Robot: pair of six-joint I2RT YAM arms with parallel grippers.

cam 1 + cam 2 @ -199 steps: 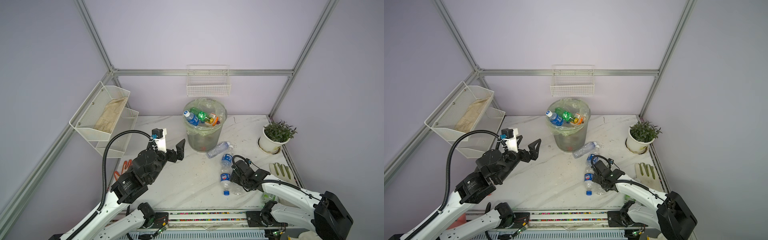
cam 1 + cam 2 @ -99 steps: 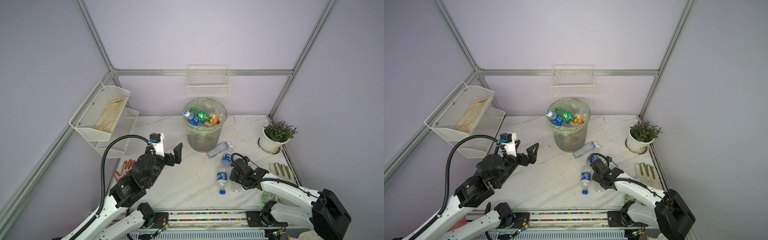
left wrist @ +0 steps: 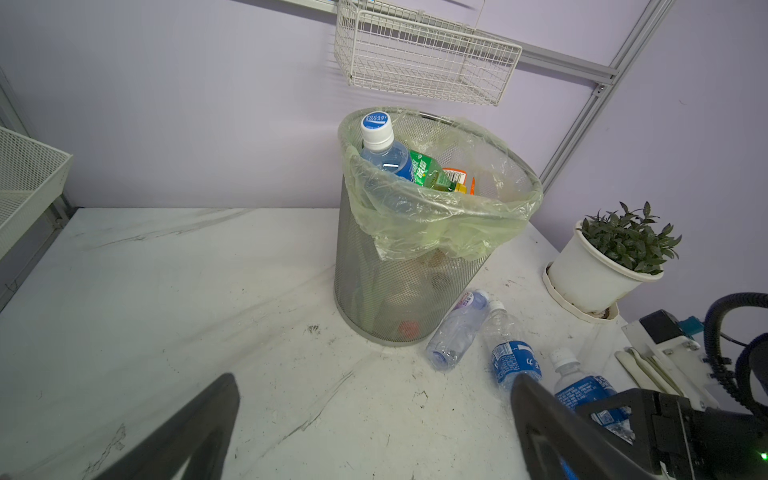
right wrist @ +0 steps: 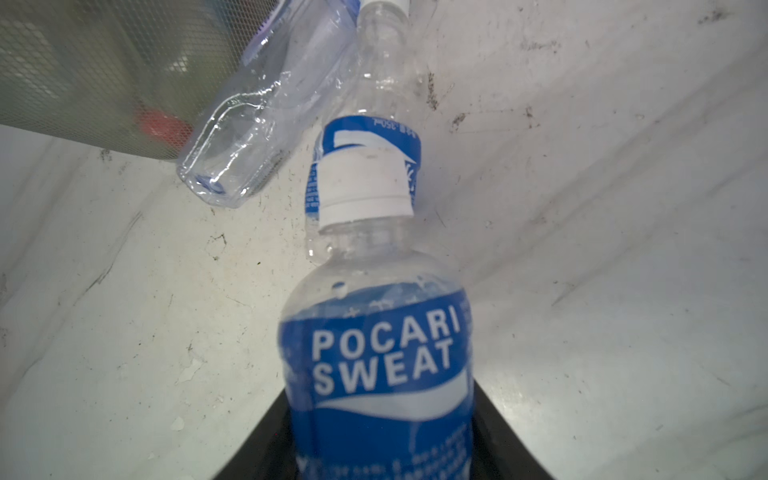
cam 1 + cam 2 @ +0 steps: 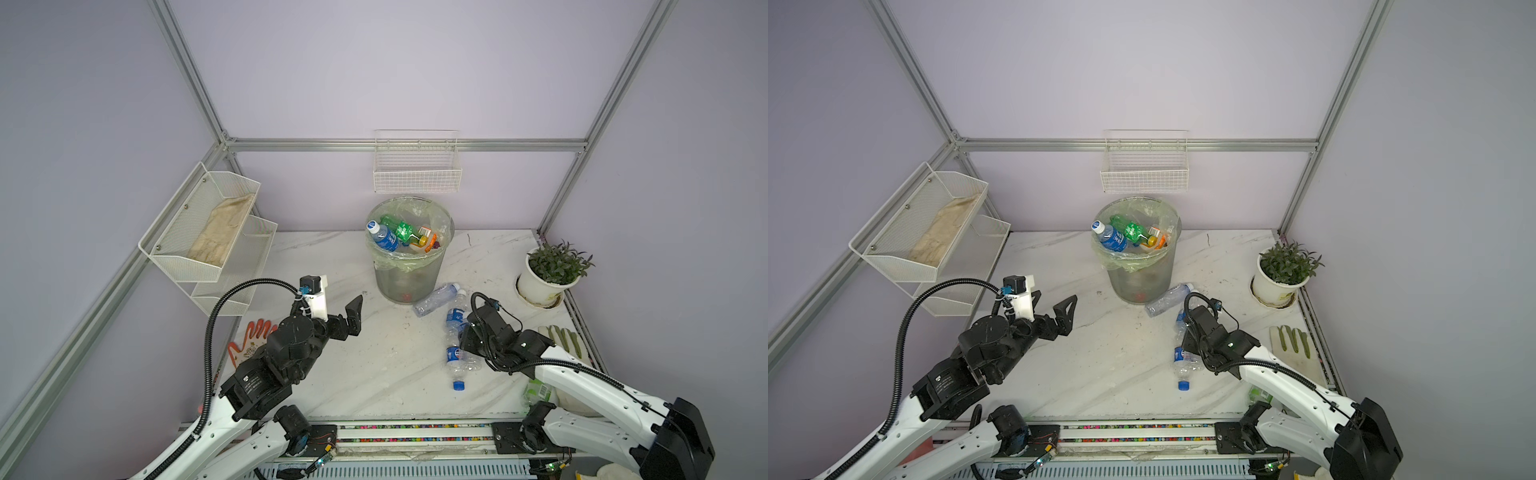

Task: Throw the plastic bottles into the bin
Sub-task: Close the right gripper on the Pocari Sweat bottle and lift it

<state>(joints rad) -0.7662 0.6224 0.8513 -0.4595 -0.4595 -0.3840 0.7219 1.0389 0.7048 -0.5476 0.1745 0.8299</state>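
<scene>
Right end effector point(image 4: 382, 419) has narrowed in the last second, and the blue-capped end beside it has swung a little. The left arm has eased back toward the near edge.

Nearest on the white marbled worktop point(image 5: 374, 374), a small blue cap point(image 5: 458, 385) pokes out in a top view. It belongs to a separate bottle.

Right jaws pinch a clear plastic Pocari bottle with blue label and white cap point(image 4: 386, 345) across its labelled lower body, cap pointing away. Left end effector point(image 3: 372, 384) is spread wide and empty.

Just beyond lies a second blue-label clear bottle point(image 3: 513, 361). Right beside it, a crushed unlabelled clear bottle point(image 3: 457, 328) lies at the foot of the round grey mesh bin with pale-green liner point(image 3: 374, 291).

Count outside the bin: four sure, maybe five. On top inside: blue-label bottle point(image 5: 384, 240), green bottle point(image 5: 398, 228) and orange-label bottle point(image 5: 428, 241), so three. Deeper ones are uncountable.

Likely empty thin plastic: light, dents easily, round and slick. Best to grip mid-label or at the stiff neck, gently.
</scene>
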